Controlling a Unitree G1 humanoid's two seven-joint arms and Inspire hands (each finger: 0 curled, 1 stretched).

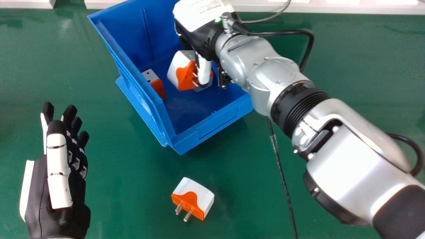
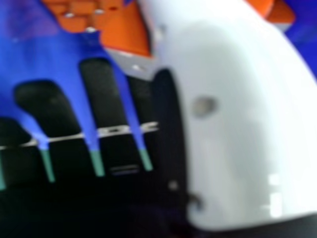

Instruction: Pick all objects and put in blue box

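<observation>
One right robot hand (image 1: 203, 69) over the interior of the blue box (image 1: 207, 130): thumb a smooth white shell, fingers (image 2: 101, 91) black, spaced apart, closed on an adapter. Tilted adapter (image 1: 183, 77) right beside the thumb within the box, held by the hand. Body is a rounded white block with a wavy orange face, metal pins toward the thumb.

Partly hidden adapter (image 1: 204, 88) in the box too, behind the thumb, white edge plus a bit of orange. Third adapter (image 1: 157, 87) inside, close against the box's left wall, white with dark holes, orange lower part.

Box itself: glossy blue plastic, open top, ribbed inner wall, raised lip, recessed rectangular panel on the near side.

Silver metal forearm (image 1: 352, 159) runs from the box out to its right, black ribbed collar (image 1: 300, 108) partway. Black cable (image 1: 308, 38) loops to the right of the box.

Loose adapter (image 1: 202, 196) on the near side of the box, same white/orange block, two metal prongs, lying on the smooth green worktop (image 1: 132, 202). Braided dark cord (image 1: 282, 174) nearer than the box and to its right. Left robot hand (image 1: 59, 174) left of the box, black and white, fingers straight.
</observation>
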